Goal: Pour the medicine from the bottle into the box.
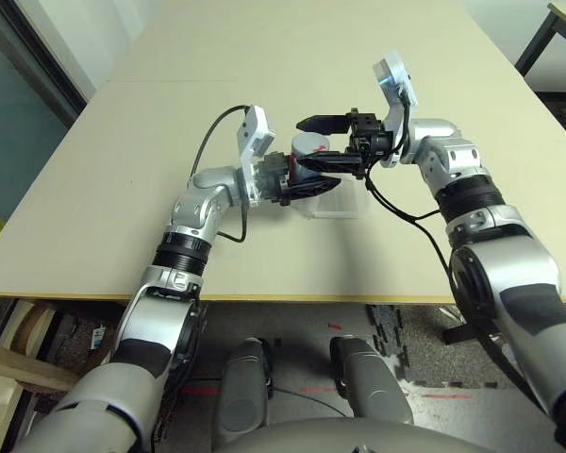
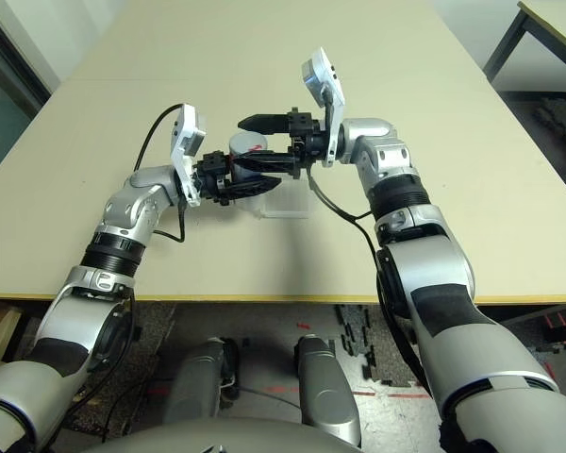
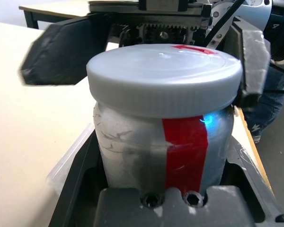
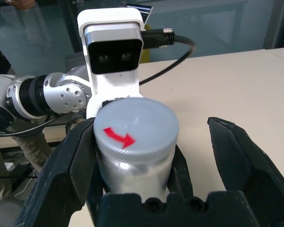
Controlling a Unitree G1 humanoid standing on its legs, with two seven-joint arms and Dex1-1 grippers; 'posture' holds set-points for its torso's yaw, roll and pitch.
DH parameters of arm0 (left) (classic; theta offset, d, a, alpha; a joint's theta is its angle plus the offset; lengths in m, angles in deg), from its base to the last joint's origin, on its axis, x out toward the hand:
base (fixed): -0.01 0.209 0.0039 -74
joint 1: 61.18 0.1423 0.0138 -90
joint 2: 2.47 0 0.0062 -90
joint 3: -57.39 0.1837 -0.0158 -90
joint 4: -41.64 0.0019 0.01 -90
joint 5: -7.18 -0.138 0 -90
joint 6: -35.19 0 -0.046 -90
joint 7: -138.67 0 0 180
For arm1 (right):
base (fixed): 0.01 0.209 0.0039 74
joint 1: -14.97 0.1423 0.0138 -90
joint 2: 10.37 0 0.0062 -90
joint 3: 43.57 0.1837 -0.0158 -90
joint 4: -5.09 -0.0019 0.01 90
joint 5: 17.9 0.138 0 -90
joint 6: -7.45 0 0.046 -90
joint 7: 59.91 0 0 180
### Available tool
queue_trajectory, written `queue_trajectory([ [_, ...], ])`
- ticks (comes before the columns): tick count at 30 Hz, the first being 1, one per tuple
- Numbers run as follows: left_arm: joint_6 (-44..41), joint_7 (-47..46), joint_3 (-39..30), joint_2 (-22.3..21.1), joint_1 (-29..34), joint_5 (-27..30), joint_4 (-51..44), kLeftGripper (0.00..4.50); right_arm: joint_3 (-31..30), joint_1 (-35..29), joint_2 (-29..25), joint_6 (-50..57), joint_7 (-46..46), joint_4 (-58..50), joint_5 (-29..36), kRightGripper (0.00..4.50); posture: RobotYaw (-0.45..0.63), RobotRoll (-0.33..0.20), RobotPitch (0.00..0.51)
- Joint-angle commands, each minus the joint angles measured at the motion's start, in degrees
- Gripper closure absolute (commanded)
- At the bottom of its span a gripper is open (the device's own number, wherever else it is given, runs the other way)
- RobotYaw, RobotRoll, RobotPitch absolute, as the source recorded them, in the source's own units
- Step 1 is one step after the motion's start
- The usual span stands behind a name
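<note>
My left gripper point(image 1: 307, 181) is shut on the lower body of the bottle point(image 1: 309, 149), a white-grey bottle with a red stripe point(image 3: 184, 151). It holds the bottle roughly upright above the table. The round grey cap point(image 4: 135, 125), marked with a red arrow, sits on the bottle's top. My right gripper point(image 1: 323, 142) is open, with one black finger point(image 4: 66, 165) on each side of the cap. The box point(image 1: 347, 204), a clear shallow tray, lies on the table just under and to the right of the bottle. The medicine is hidden.
The beige table point(image 1: 170, 123) stretches wide to the left, right and far side of the grippers. Cables point(image 1: 396, 212) hang from both wrists. A second table's dark leg point(image 1: 538, 38) stands at the far right.
</note>
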Motion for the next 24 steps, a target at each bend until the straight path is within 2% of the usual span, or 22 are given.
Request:
queue_trajectory([
  [1, 1.09, 2.81, 0.31, 0.06, 0.49, 0.97, -2.20, 1.74, 2.87, 0.51, -3.36, -0.64, 2.81, 3.88, -1.53, 0.00, -0.18, 0.000, 0.110],
  [11, 1.26, 2.60, -0.38, -0.11, 0.31, 0.81, -1.88, 1.74, 4.59, 1.77, -5.30, -1.35, 4.21, 8.69, -1.65, 0.00, -0.18, 0.000, 0.106],
  [24, 2.36, 2.72, -1.40, -0.56, -0.26, 0.19, 0.19, 1.74, 6.48, 2.75, -6.60, -3.89, 4.21, 12.27, -5.28, 0.00, -0.18, 0.000, 0.107],
])
